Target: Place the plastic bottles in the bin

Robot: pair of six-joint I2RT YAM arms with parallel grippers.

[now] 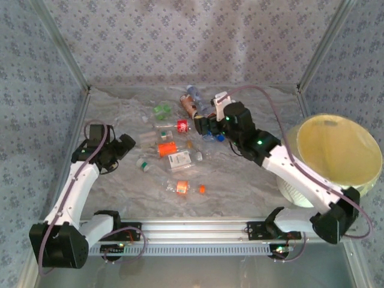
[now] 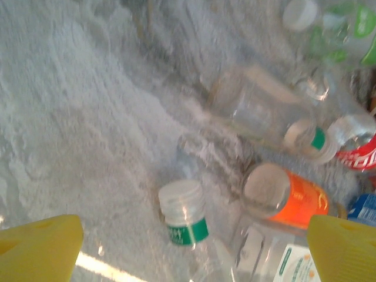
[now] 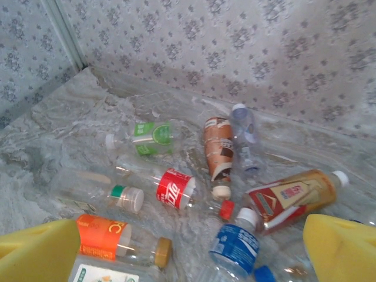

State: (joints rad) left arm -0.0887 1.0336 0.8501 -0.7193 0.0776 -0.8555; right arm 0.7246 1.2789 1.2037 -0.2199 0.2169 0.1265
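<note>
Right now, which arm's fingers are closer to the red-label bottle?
Right. The right fingers hang open just to the right of the red-label bottle. The left fingers, also open, are farther off to its near-left, with other bottles between.

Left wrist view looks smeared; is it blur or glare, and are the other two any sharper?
Left wrist view: soft blur, not glare; clear bottles melt into the pale table cover, and the orange-labelled bottle stands out best. Right wrist view: sharper, the red-labelled bottle has crisp edges. Top external view: evenly lit but coarse; the bin reads plainly.
</note>
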